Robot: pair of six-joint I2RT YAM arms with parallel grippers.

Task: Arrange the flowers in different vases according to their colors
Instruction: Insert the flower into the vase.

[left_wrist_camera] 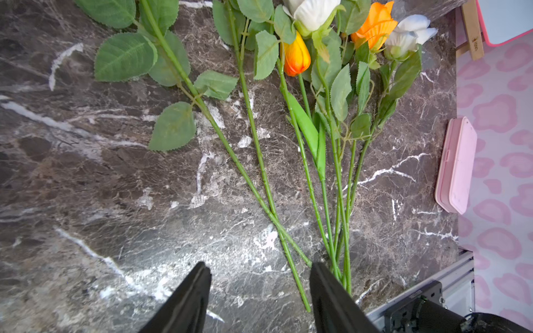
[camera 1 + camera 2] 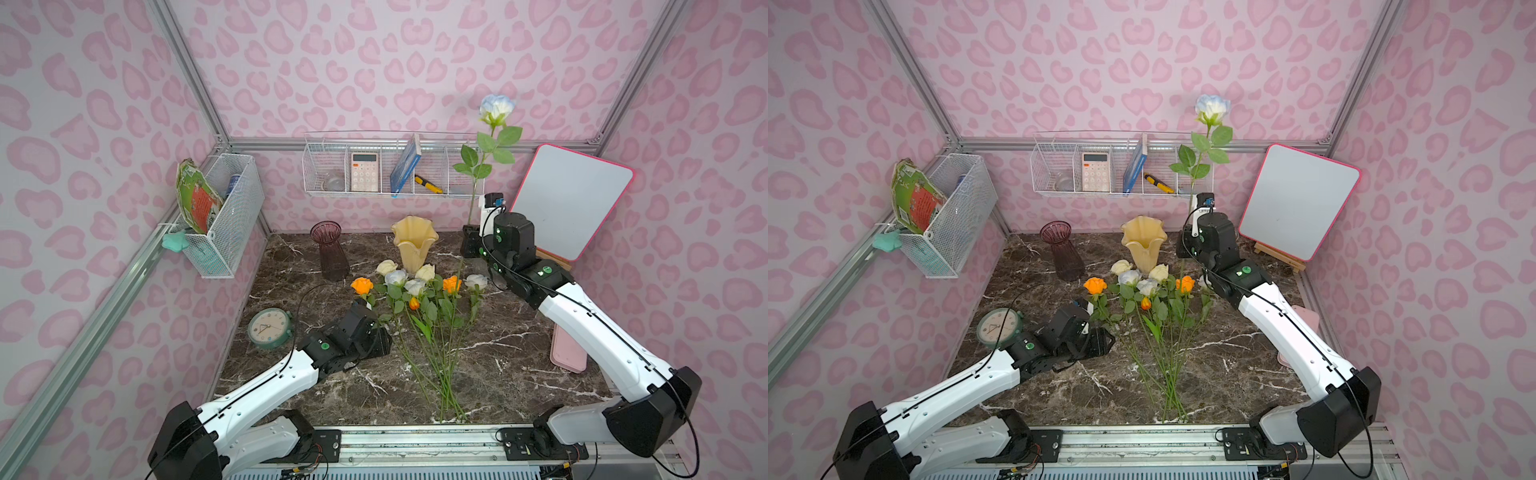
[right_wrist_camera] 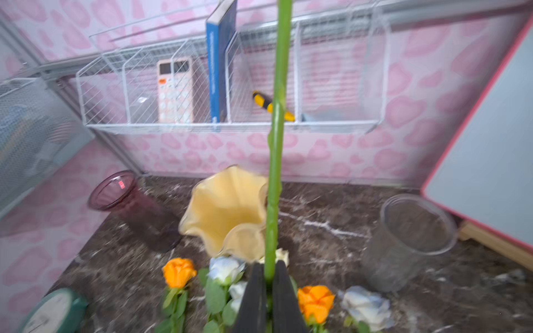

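Judging the bluish white rose (image 2: 478, 168) first: it looks like a light artificial flower with a thin, fairly stiff plastic stem. The cloth bloom should make it top-heavy, so I expect it to sway or pivot in a pinch. The stem looks smooth and probably slippery. The bare stretch below the leaves is where I would take it, and that is where it is held.

The right gripper (image 3: 268, 275) is clamped on that lower stem, one finger pressed to each side. The rose stands nearly upright at the far right of the marble table (image 2: 519, 365), its bloom high against the back wall. It sits between the cream-yellow vase (image 2: 414, 243) and the whiteboard (image 2: 571, 199).

The clear glass cylinder (image 3: 409, 239) shows only in the right wrist view, to the right of the cream-yellow vase. The arm hides it in both top views, so I can't say how close the stem's end is to its mouth. The purple vase (image 2: 330, 253) stands to the left of the other two. All three vases look empty, and I judge them easy to tip with a bump.

The left gripper (image 1: 261, 266) has its jaws parted and grips nothing. It is low over the table at the left edge of the flowers (image 2: 419, 299), which lie fanned out in the middle. A stem end shows on the marble between its fingers.
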